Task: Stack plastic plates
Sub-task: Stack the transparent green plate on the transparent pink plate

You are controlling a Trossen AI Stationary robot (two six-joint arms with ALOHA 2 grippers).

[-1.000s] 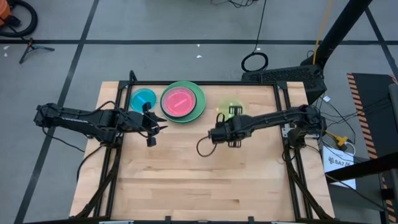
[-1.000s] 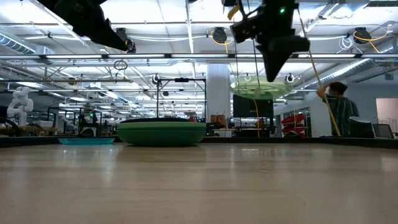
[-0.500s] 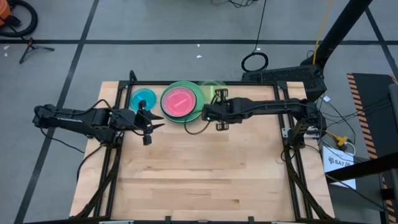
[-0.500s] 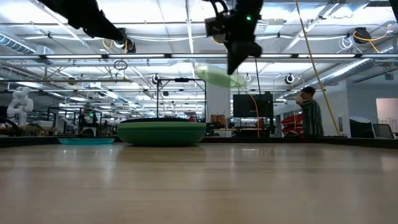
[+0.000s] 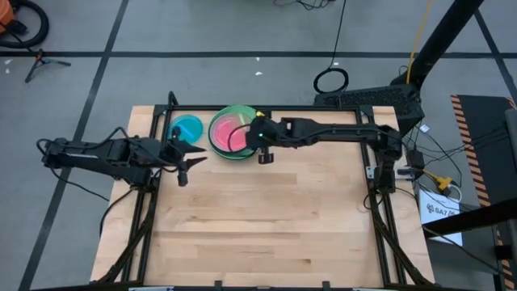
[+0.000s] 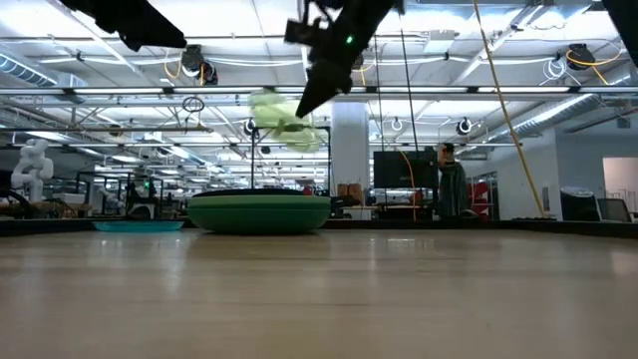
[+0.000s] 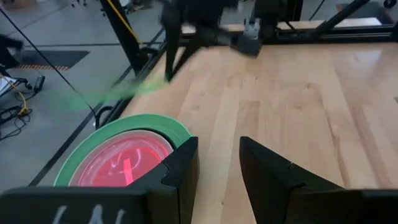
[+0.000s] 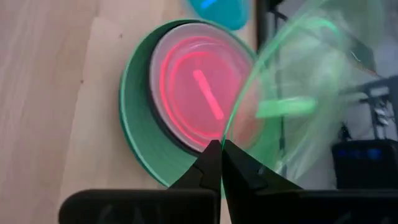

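Note:
A stack of plates (image 5: 237,133) stands at the table's far side: a green large plate (image 8: 134,112) at the bottom and a pink small plate (image 8: 196,87) on top. A blue small plate (image 5: 187,128) lies flat on the table to its left. My right gripper (image 5: 255,134) is over the stack's right side, shut on a translucent yellow-green plate (image 6: 284,120) that hangs well above the stack. My left gripper (image 5: 192,154) hovers open and empty just near of the blue plate. My right gripper pinches the yellow-green plate's rim (image 8: 227,134) between its two fingers. It comes from the table's right, slanting down. The plate is lifted clear and tilted, reaching out beyond the fingertips over the pink plate.
Bare wooden tabletop (image 5: 266,226) fills the near half. A black frame (image 5: 161,121) runs along the table's edges. A person (image 6: 449,179) stands in the room far behind the table.
My right gripper has carried the yellow-green plate toward the table's left and far edge, from right of the stack to above it, tipping the plate as its wrist turned. My left gripper has drawn back a little toward the left edge.

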